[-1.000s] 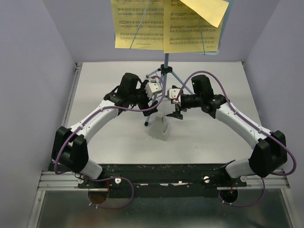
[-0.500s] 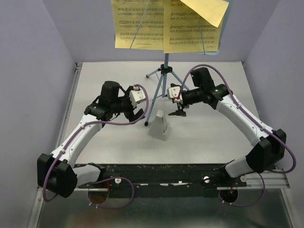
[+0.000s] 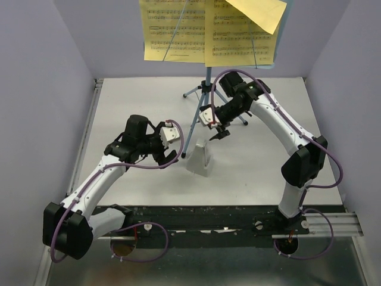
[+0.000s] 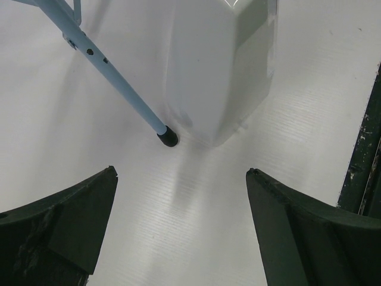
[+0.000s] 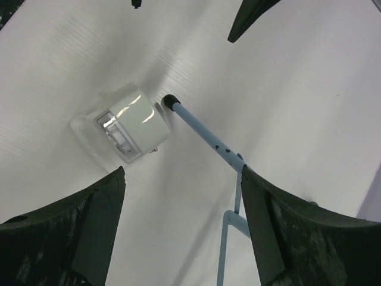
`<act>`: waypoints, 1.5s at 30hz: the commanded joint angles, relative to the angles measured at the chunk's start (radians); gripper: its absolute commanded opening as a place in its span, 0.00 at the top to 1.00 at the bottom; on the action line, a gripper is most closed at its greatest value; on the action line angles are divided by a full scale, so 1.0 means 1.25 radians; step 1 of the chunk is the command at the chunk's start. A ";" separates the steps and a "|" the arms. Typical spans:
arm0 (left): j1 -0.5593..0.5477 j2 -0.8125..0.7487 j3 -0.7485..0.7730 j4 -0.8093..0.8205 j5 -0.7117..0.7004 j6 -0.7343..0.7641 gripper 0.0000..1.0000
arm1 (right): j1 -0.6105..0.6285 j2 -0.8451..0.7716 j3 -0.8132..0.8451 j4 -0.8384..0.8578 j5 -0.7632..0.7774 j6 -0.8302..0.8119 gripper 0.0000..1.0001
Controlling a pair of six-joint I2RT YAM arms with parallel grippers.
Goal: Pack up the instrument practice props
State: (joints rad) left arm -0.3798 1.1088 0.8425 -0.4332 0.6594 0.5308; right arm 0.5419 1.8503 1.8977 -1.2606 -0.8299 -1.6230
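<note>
Light-blue metal music stand [image 3: 206,83] upright on white table [image 3: 250,176], yellow sheet-music pages [image 3: 178,30] on its desk. Whitish translucent plastic piece [image 3: 199,159] just beside stand's near foot. Left hand [image 4: 180,173] wide, empty, near that foot; right hand [image 5: 183,170] wide, empty, beside stand's pole.

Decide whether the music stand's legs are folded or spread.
Spread: the music stand stands upright, its thin legs splaying from the hub to separate spots on the table.

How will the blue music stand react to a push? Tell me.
Probably tips readily: the music stand carries its yellow pages high over thin legs. Its black foot cap likely grips rather than slides.
</note>
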 commanded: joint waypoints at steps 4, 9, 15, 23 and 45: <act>0.006 -0.038 -0.031 0.023 0.004 0.002 0.01 | 0.054 0.025 0.034 -0.287 0.045 -0.123 0.13; 0.008 -0.044 -0.035 0.026 0.003 -0.005 0.01 | 0.066 0.083 0.094 -0.362 0.048 -0.142 0.13; 0.008 -0.055 -0.046 0.024 -0.021 -0.017 0.01 | 0.084 0.089 0.067 -0.361 0.063 -0.150 0.13; 0.008 -0.075 -0.069 0.010 -0.053 -0.028 0.01 | 0.102 0.087 0.032 -0.364 0.070 -0.146 0.16; 0.008 -0.048 -0.069 0.036 -0.047 -0.075 0.01 | 0.121 0.037 -0.074 -0.362 0.063 0.037 0.58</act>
State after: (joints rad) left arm -0.3733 1.0256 0.7368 -0.4053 0.5766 0.4667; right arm 0.6930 1.9240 1.8431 -1.3281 -0.7685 -1.6855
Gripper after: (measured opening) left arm 0.990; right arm 0.639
